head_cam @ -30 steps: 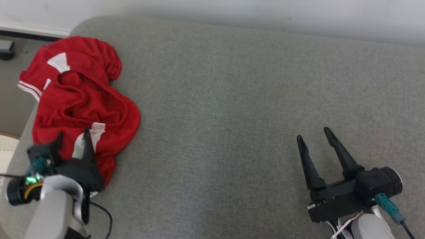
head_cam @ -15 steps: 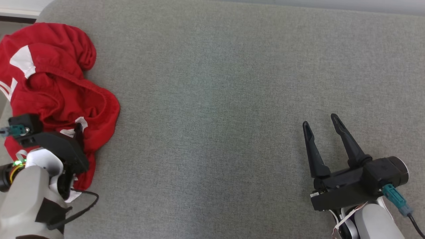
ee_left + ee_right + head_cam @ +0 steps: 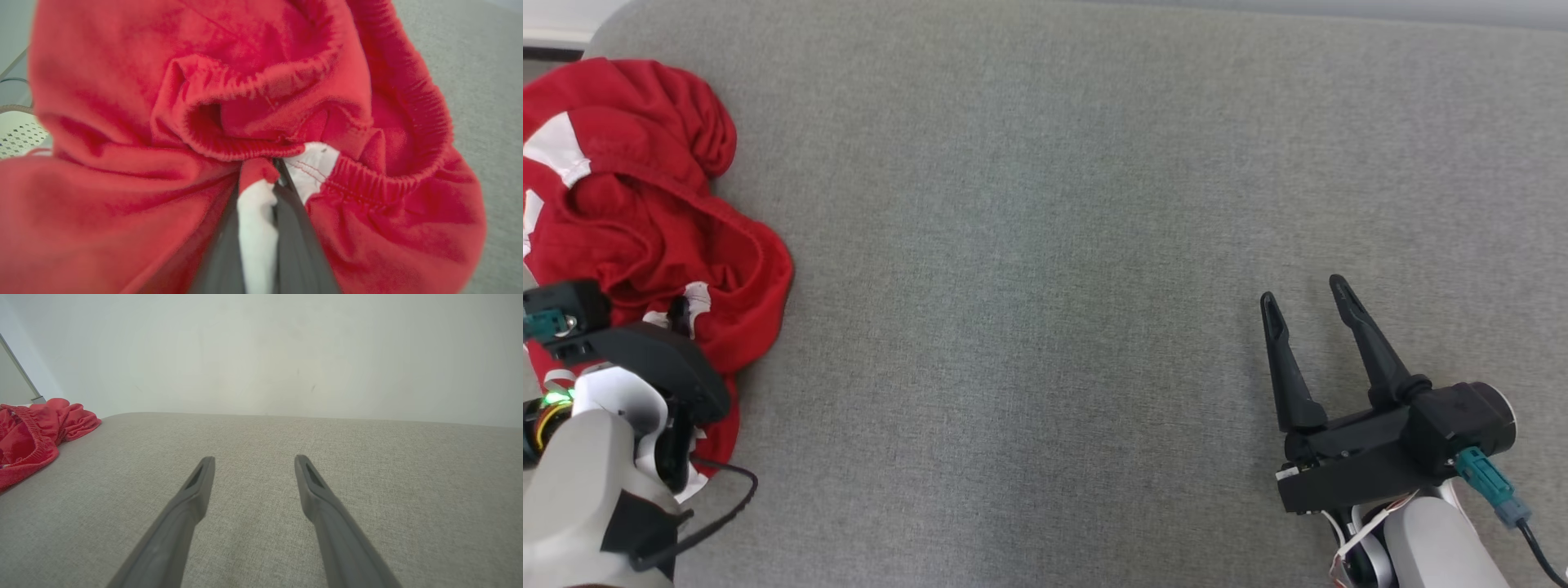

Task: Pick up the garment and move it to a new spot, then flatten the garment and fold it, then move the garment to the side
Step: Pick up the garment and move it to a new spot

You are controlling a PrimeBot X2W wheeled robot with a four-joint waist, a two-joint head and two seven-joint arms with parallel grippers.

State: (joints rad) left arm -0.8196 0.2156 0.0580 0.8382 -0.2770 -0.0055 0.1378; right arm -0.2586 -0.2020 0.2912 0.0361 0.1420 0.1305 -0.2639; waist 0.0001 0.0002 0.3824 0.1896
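Note:
The garment (image 3: 645, 220) is a crumpled red piece with white patches and an elastic waistband, lying at the left end of the grey cushioned surface (image 3: 1045, 245). My left gripper (image 3: 678, 312) reaches into its near edge. In the left wrist view the two fingers of my left gripper (image 3: 276, 169) are pressed together on a white fold of the garment (image 3: 286, 81), just below the gathered waistband. My right gripper (image 3: 1303, 294) hovers open over bare cushion at the lower right, far from the cloth. The right wrist view shows my right gripper (image 3: 253, 461) with spread fingers and the garment (image 3: 28, 433) at far left.
A pale wall (image 3: 261, 355) rises behind the cushioned surface. Past the surface's left edge is a white perforated basket (image 3: 18, 130). A black cable (image 3: 727, 506) loops from my left wrist onto the cushion.
My left gripper has gone from open to shut, pinching the white fold of the garment. The head camera has shifted, so the whole picture slid left. The right gripper stays open.

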